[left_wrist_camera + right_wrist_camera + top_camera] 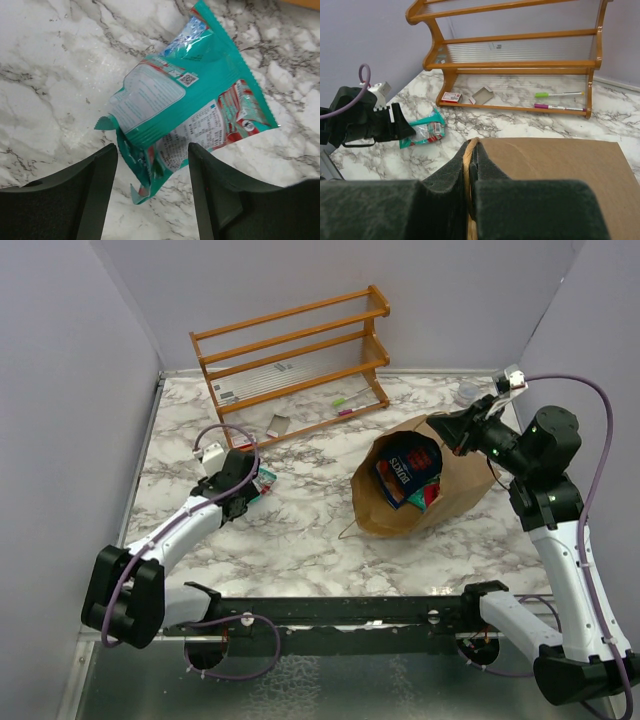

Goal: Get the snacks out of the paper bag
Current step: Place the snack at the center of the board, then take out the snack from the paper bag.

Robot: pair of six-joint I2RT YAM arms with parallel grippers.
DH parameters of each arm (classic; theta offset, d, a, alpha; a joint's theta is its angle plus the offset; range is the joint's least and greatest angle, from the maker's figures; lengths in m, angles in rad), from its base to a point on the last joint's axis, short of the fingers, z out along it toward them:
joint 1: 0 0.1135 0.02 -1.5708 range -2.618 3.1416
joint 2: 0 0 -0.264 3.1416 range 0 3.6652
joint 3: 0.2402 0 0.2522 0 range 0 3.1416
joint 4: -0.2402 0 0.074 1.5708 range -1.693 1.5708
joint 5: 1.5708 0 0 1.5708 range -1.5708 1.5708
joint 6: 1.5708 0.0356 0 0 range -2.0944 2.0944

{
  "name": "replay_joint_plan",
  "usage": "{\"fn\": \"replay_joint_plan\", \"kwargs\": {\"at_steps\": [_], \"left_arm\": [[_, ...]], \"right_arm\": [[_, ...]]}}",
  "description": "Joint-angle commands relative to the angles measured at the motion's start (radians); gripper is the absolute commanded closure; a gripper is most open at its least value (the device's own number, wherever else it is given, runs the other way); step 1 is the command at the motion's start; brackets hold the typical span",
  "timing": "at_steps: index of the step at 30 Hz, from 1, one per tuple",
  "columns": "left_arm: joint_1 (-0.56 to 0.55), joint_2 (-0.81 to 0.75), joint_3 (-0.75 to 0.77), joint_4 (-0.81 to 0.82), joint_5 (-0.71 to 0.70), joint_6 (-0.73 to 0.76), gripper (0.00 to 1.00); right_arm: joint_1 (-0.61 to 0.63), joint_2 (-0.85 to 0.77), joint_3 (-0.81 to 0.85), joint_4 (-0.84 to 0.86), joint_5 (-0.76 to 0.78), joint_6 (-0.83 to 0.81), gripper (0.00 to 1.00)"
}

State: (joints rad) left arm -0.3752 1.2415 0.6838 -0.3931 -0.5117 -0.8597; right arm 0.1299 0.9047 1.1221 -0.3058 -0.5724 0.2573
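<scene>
The brown paper bag (455, 480) lies on its side at centre right, its mouth facing left. Dark blue-and-white packets (408, 468) and a teal one (428, 495) show inside it. My right gripper (452, 430) is shut on the bag's twisted paper handle (469, 150) at the bag's upper rim; the bag's side (555, 175) fills the lower right of the right wrist view. A teal-green packet (190, 102) lies flat on the marble at the left, also in the top view (263, 482) and the right wrist view (424, 131). My left gripper (152, 165) is open just over its near corner.
A wooden two-shelf rack (295, 355) stands at the back with pens (560, 94) and small cards (451, 97) on its base. A clear cup (468, 392) stands at the back right. Grey walls close in the marble table (300, 540).
</scene>
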Motion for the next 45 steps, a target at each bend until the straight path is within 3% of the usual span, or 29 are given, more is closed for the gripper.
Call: {"fn": "replay_joint_plan", "kwargs": {"at_steps": [1,9,15,18,25,31,39,45], "left_arm": [[0.020,-0.061,0.072,0.026,0.104,0.045,0.35],[0.022,-0.244,0.081,0.166,0.400,0.130,0.25],[0.016,-0.319,0.033,0.347,0.616,0.067,0.20],[-0.039,-0.333,0.000,0.473,0.682,0.030,0.20],[-0.432,-0.274,0.004,0.552,0.421,0.040,0.20],[-0.754,-0.134,0.059,0.612,0.079,0.093,0.20],[-0.871,0.245,0.376,0.364,-0.130,0.061,0.24],[-0.873,0.429,0.492,0.343,-0.177,0.082,0.22]], "right_arm": [[0.002,-0.025,-0.005,0.031,0.020,-0.003,0.98],[0.002,-0.029,-0.013,0.036,0.023,-0.004,0.98],[0.002,-0.030,-0.022,0.047,0.018,0.001,0.98],[0.002,-0.030,-0.026,0.050,0.013,0.003,0.98],[0.002,-0.025,-0.024,0.052,0.012,0.009,0.98],[0.001,-0.022,-0.020,0.053,0.010,0.014,0.98],[0.002,-0.024,-0.013,0.043,0.015,0.007,0.98],[0.002,-0.022,-0.012,0.046,0.007,0.011,0.98]]}}
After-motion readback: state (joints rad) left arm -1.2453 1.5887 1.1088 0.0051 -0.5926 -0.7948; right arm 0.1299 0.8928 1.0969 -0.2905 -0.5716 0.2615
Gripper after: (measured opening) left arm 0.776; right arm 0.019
